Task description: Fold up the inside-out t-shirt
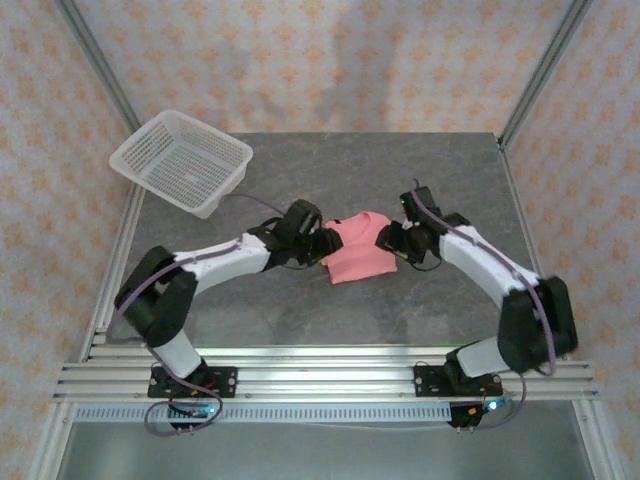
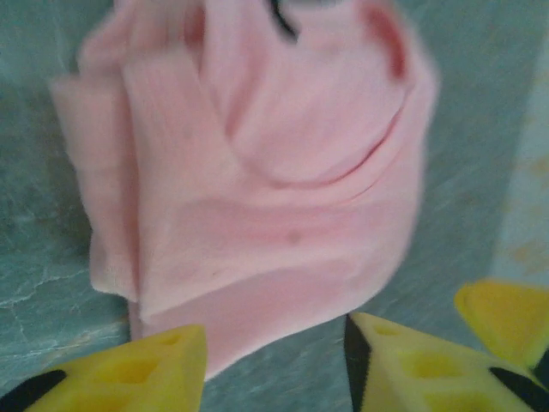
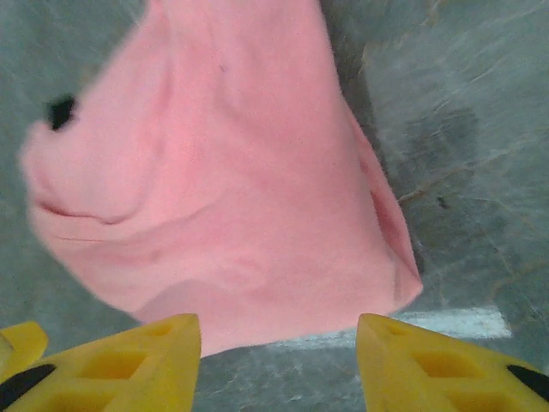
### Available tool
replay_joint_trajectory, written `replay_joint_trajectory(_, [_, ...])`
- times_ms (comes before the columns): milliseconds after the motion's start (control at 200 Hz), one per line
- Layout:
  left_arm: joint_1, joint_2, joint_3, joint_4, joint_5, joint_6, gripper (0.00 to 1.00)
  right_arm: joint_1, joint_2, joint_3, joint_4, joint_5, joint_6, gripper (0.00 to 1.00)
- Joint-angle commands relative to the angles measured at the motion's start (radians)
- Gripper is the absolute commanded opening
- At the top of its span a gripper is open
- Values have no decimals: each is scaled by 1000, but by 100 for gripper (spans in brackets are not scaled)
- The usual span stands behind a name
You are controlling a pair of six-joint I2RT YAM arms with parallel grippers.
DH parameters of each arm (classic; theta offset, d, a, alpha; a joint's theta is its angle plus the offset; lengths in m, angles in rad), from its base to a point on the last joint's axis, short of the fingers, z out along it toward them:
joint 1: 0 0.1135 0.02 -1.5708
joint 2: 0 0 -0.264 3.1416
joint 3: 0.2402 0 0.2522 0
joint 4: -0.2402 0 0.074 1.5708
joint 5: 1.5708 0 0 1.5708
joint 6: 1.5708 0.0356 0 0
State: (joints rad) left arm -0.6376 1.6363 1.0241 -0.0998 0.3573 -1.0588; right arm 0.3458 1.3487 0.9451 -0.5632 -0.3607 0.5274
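Top external: the folded t-shirt (image 1: 358, 252) is flanked by the left gripper (image 1: 325, 247) and right gripper (image 1: 388, 240), both held parted and empty, seemingly so the folds settle.

Mid-desk (image 1: 400, 170) blocked by folded t-shirt (image 1: 360, 250), hemmed close by left end effector (image 1: 324, 247) and right end effector (image 1: 391, 240); bare desk open nearside and farside of it; white mesh basket (image 1: 180, 160) occupies far-left corner, well apart.

Plain salmon-pink t-shirt (image 1: 360, 250), grey veined table (image 1: 330, 310), white mesh basket (image 1: 180, 160), orange-flowered wallpaper (image 1: 330, 60).
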Motion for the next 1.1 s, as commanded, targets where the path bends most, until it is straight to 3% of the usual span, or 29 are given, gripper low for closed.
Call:
replay_joint_trajectory(0, [51, -10, -47, 49, -47, -71, 57, -8, -149, -106, -6, 108, 167, 54])
replay_joint_trajectory(65, [64, 24, -20, 49, -35, -60, 67, -10, -210, -157, 28, 130, 230, 56])
replay_joint_trajectory(210, [61, 144, 73, 57, 4, -46, 68, -14, -252, -188, 31, 136, 262, 57])
replay_joint_trajectory(500, [15, 408, 261, 222, 41, -90, 48, -15, -289, -218, -34, 162, 293, 56])
replay_joint_trajectory(696, [-85, 678, 640, 189, 66, -120, 46, -49, -301, -239, -84, 231, 453, 55])
replay_joint_trajectory(786, [-133, 758, 782, 191, 62, -153, 47, -104, -314, -244, -101, 207, 502, 55])
replay_joint_trajectory(831, [-151, 779, 826, 190, 57, -164, 48, -134, -327, -247, -109, 195, 527, 63])
replay_joint_trajectory(946, [-161, 750, 824, 212, 24, -173, 53, -203, -366, -267, -80, 164, 557, 70])
replay_joint_trajectory(1096, [-95, 604, 729, 177, -7, -93, 74, -312, -312, -261, -32, 37, 520, 76])
